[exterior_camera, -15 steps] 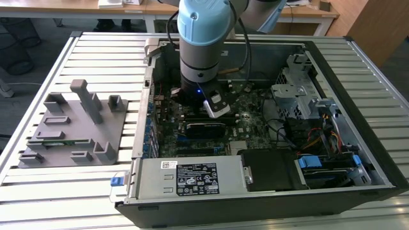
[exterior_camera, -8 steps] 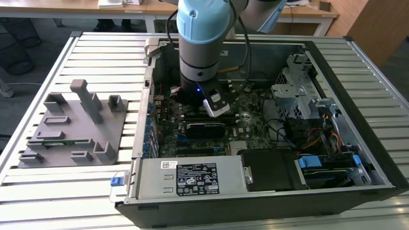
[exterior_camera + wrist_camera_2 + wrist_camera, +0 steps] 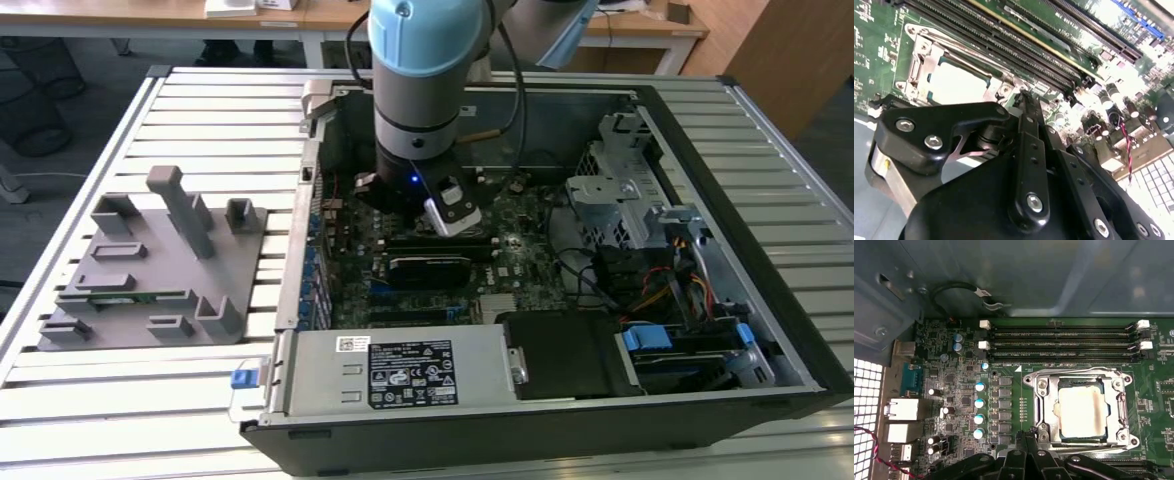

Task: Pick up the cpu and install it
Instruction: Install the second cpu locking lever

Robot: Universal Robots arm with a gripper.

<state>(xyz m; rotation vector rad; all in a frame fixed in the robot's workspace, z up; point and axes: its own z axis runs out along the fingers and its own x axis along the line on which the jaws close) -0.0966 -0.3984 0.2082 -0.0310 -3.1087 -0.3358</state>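
The cpu (image 3: 1079, 412) sits inside the socket (image 3: 1080, 407) on the board (image 3: 954, 400), its pale top framed by the metal load plate; in the second wrist view the cpu (image 3: 956, 82) shows as a washed-out white square in the same socket (image 3: 919, 65). So the chip looks already placed, w/ the gripper (image 3: 1026, 437) just beside the socket's edge nearest the camera, black links crowding in there. In the second wrist view the gripper (image 3: 1024, 100) tips look drawn together, nothing between them, tho the very ends are partly hidden, so that's a judgement.

In the exterior view the arm (image 3: 420, 110) stands upright over the board inside the case (image 3: 747, 330), gripper (image 3: 451, 215) low, well apart from the grey tray (image 3: 134, 300) on the table outside.

To do this step well: chip should lie flat in the socket, corners square to the frame, no tilt. From the first wrist view it looks level and centred. Any push should be straight down and light; sideways load risks bent pins. Whether the frame is latched can't be told.
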